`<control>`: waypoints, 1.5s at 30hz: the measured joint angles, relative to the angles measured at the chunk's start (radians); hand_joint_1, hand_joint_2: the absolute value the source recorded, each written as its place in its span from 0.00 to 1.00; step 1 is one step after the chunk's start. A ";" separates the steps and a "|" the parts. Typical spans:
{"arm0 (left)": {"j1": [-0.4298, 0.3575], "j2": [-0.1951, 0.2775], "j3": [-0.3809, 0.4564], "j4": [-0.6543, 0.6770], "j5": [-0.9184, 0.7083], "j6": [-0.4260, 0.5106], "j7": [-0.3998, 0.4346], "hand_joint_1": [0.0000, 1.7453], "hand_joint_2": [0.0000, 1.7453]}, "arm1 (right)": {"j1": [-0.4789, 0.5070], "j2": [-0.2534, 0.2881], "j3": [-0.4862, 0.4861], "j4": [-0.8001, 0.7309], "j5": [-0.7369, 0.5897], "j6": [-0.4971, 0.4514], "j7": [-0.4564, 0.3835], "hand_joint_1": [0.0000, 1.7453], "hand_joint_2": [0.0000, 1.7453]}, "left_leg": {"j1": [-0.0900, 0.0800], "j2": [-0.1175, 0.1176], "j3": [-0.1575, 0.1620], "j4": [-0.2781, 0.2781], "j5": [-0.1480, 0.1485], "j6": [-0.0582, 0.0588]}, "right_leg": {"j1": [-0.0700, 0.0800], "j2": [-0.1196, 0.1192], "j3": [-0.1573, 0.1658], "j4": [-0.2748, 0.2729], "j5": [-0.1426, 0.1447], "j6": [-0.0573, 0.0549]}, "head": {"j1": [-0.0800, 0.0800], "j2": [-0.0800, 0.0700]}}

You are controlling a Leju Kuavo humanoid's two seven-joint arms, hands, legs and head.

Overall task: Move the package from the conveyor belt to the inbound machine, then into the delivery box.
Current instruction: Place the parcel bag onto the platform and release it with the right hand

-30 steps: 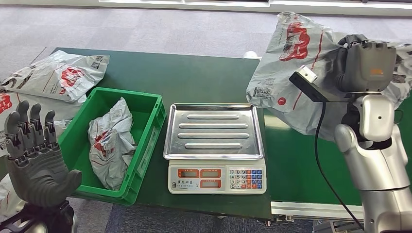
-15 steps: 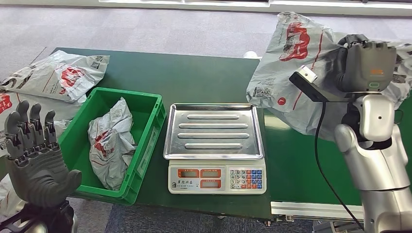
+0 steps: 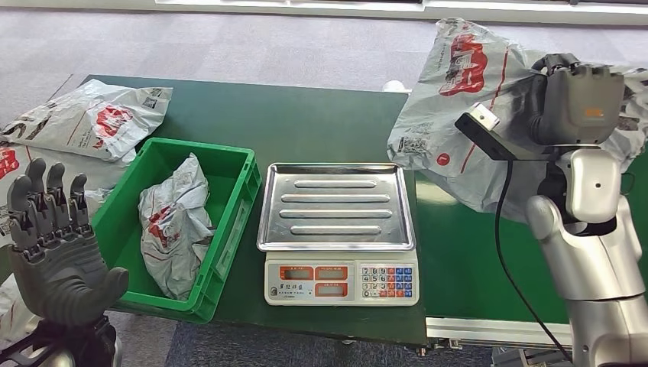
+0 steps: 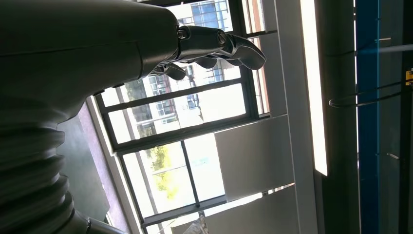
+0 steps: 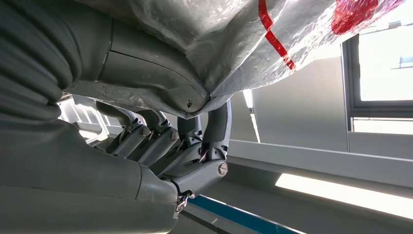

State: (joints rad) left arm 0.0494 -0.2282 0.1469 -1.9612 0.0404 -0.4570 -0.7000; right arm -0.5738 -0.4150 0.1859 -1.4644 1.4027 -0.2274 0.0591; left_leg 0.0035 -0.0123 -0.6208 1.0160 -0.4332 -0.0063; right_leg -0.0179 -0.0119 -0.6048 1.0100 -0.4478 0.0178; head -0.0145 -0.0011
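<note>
Hanging above the conveyor belt (image 3: 458, 260), the package (image 3: 451, 99) is pinched at a gathered fold by the right hand (image 5: 160, 131); film judged light, limp, slippery. Left hand (image 3: 53, 245) held spread, empty.

From above, the right hand (image 3: 577, 103) shows just its grey back; its fingers are curled out of sight in front of the package (image 3: 458, 115), whose far side is covered by that arm. The scale (image 3: 341, 283) has displays too small to read. A bag (image 3: 6, 164) at the desk's left runs off the edge.
</note>
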 joint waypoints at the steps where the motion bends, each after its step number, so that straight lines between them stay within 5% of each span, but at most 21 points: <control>1: 0.000 0.000 0.000 0.000 0.000 0.000 0.000 0.00 1.00 | 0.000 0.000 0.000 0.000 0.000 0.000 0.000 1.00 1.00 | 0.000 0.000 0.000 0.000 0.000 0.000 | 0.000 0.000 0.000 0.000 0.000 0.000 | 0.000 0.000; 9: 0.000 0.000 0.000 0.000 0.000 0.002 0.000 0.00 1.00 | 0.000 0.001 -0.001 -0.002 -0.007 0.007 -0.007 1.00 1.00 | 0.000 0.000 0.000 0.000 0.000 0.000 | 0.000 0.000 0.000 0.000 0.000 0.000 | 0.000 0.000; 11: 0.001 0.000 0.000 -0.001 0.000 0.011 -0.001 0.00 1.00 | -0.012 0.036 0.009 0.013 -0.025 0.058 -0.076 1.00 1.00 | 0.001 0.001 -0.006 -0.002 -0.002 -0.002 | 0.001 0.001 0.003 0.001 -0.001 -0.001 | 0.001 0.000; 14: -0.002 0.000 -0.002 -0.002 0.001 0.027 -0.001 0.00 1.00 | -0.080 0.249 0.108 0.180 0.012 0.121 -0.293 1.00 1.00 | 0.003 0.025 0.007 -0.004 -0.010 -0.011 | 0.006 0.025 0.005 0.001 0.000 -0.009 | 0.002 0.000; 17: -0.012 0.000 -0.011 -0.002 0.001 0.029 0.000 0.00 1.00 | -0.112 0.445 0.283 0.367 0.034 0.085 -0.363 1.00 1.00 | 0.006 0.028 0.018 -0.004 -0.005 -0.014 | 0.008 0.028 0.004 0.002 0.000 -0.013 | 0.001 0.000; 21: -0.006 0.001 -0.014 -0.002 0.001 0.034 0.000 0.00 1.00 | -0.158 0.555 0.350 0.516 0.012 0.053 -0.361 1.00 1.00 | 0.009 0.006 0.011 -0.005 0.000 -0.019 | 0.012 0.007 0.004 0.002 -0.003 -0.018 | 0.002 0.000; 29: 0.000 0.002 -0.014 -0.002 0.002 0.037 0.000 0.00 1.00 | -0.194 0.619 0.396 0.628 0.006 0.046 -0.367 1.00 1.00 | 0.009 0.007 0.011 -0.005 -0.002 -0.019 | 0.011 0.009 0.004 0.002 -0.003 -0.018 | 0.002 0.000; 42: 0.002 0.003 -0.014 -0.002 0.002 0.037 0.000 0.00 1.00 | -0.217 0.630 0.426 0.680 -0.014 0.047 -0.364 1.00 1.00 | 0.009 0.007 0.011 -0.005 -0.002 -0.019 | 0.011 0.009 0.004 0.002 -0.003 -0.018 | 0.002 0.000; 45: 0.002 0.004 -0.014 -0.002 0.002 0.037 0.000 0.00 1.00 | -0.219 0.630 0.429 0.687 -0.017 0.047 -0.363 0.26 1.00 | 0.009 0.007 0.011 -0.005 -0.002 -0.019 | 0.011 0.009 0.004 0.002 -0.003 -0.018 | 0.002 0.000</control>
State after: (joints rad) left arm 0.0515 -0.2245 0.1331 -1.9631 0.0420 -0.4200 -0.7004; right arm -0.7931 0.2152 0.6145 -0.7776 1.3857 -0.1808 -0.3040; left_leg 0.0123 -0.0052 -0.6098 1.0106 -0.4351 -0.0251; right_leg -0.0066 -0.0027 -0.6011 1.0123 -0.4510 -0.0002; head -0.0130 -0.0011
